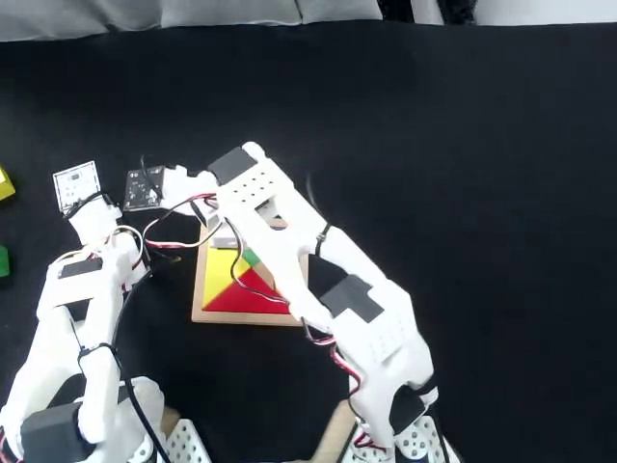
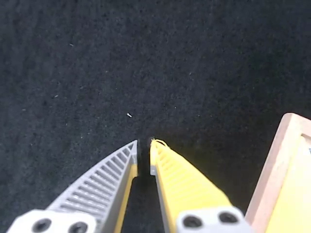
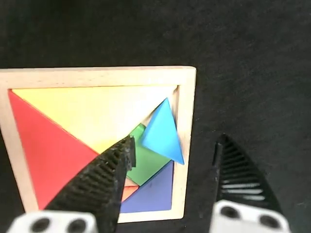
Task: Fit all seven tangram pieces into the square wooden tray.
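Here the right gripper (image 3: 175, 145) gapes over the tray (image 3: 97, 75), partly hiding the green piece (image 3: 149, 164); the left gripper (image 2: 144, 144) sits pressed together beside the tray.

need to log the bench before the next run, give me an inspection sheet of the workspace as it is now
surface: black cloth, lying flat
job's things: tray holds yellow, red, green, blue and orange pieces; light blue triangle lies askew, not seated
clutter: yellow thing and green thing at the cloth's left edge
grippers: left gripper, fingers shut, over cloth beside the tray; right gripper, fingers open, above the tray
cables: wires loop off the arms beside the tray
surroundings: pale strip beyond the cloth's far edge
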{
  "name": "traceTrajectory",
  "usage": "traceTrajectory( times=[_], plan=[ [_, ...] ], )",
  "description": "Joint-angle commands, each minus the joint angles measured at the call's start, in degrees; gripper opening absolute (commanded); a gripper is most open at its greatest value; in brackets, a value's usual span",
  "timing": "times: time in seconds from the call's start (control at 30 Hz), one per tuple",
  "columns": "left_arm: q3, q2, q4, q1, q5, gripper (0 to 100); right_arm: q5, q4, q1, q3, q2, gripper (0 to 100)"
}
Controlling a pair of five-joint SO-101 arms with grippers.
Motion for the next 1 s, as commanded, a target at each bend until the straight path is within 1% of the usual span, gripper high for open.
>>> traceTrajectory(
  times=[0.0, 0.07, 0.17, 0.2, 0.27, 0.43, 0.57, 0.73, 0.97],
  plan=[
    [-1.0, -1.1, -0.6, 0.3, -0.4, 6, -1.0, 1.8, 2.5, -3.7, -4.6, 23.3],
    [-1.0, -1.1, -0.6, 0.3, -0.4, 6, -1.1, 3.3, 4.1, -3.6, -6.2, 16.5],
    [-1.0, -1.1, -0.6, 0.3, -0.4, 6, -1.1, 5.2, 7.0, -2.2, -7.0, 1.4],
    [-1.0, -1.1, -0.6, 0.3, -0.4, 6, -1.1, 5.4, 8.0, -1.4, -6.8, 1.0],
    [-1.0, -1.1, -0.6, 0.3, -0.4, 6, -0.8, 4.1, 9.6, 0.9, -5.8, 4.3],
    [-1.0, -1.1, -0.7, 0.3, -0.4, 6, -1.1, -2.4, 10.7, 3.0, -3.2, 1.1],
    [-1.0, -1.1, -0.7, 0.3, -0.4, 6, -1.1, -4.8, 8.9, 3.1, -1.6, 1.1],
    [-1.0, -1.1, -0.8, 0.3, -0.4, 6, -1.1, -5.0, 5.8, 3.0, 0.0, 1.1],
    [-1.0, -1.1, -0.8, 0.3, -0.4, 6, -1.5, -4.6, 4.7, 2.3, 0.4, 1.1]
  ],
)
